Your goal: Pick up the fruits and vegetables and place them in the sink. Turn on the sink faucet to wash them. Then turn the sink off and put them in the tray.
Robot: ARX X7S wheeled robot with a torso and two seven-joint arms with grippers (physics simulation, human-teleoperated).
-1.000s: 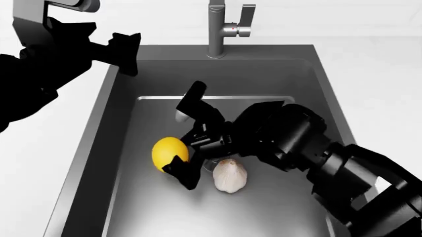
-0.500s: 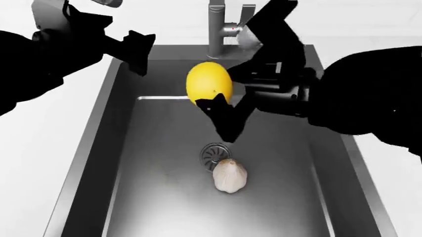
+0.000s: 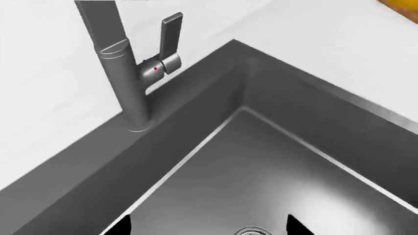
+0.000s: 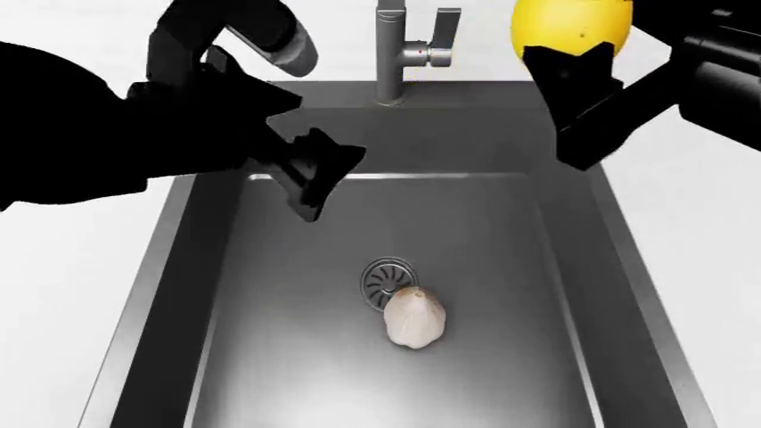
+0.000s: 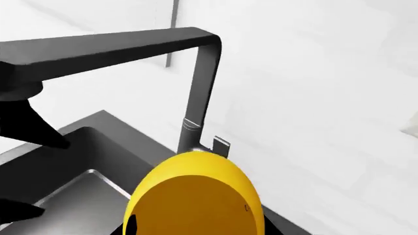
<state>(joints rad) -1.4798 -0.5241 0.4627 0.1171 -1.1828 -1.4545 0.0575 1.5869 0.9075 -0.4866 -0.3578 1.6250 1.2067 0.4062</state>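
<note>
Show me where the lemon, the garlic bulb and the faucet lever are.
lemon (image 4: pixel 568 27), head view, middle of its yellow skin.
garlic bulb (image 4: pixel 414 318), head view, centre of the bulb.
faucet lever (image 3: pixel 170 35), left wrist view, flat face of the handle.

Both arms are matte black, almost featureless in the render, with blocky, faceted shells that read as flat silhouettes. The left arm (image 4: pixel 107 125) is bulky and carries one rounded, matte black cylindrical segment (image 4: pixel 256 36) near its top. The left gripper (image 4: pixel 312 174) has short, angular black fingers with pointed tips; in the left wrist view only two small black fingertips (image 3: pixel 295 226) show at the frame's edge. The right gripper (image 4: pixel 589 98) has wedge-shaped black fingers on a squared black body. No cables, screws or markings can be made out.
</note>
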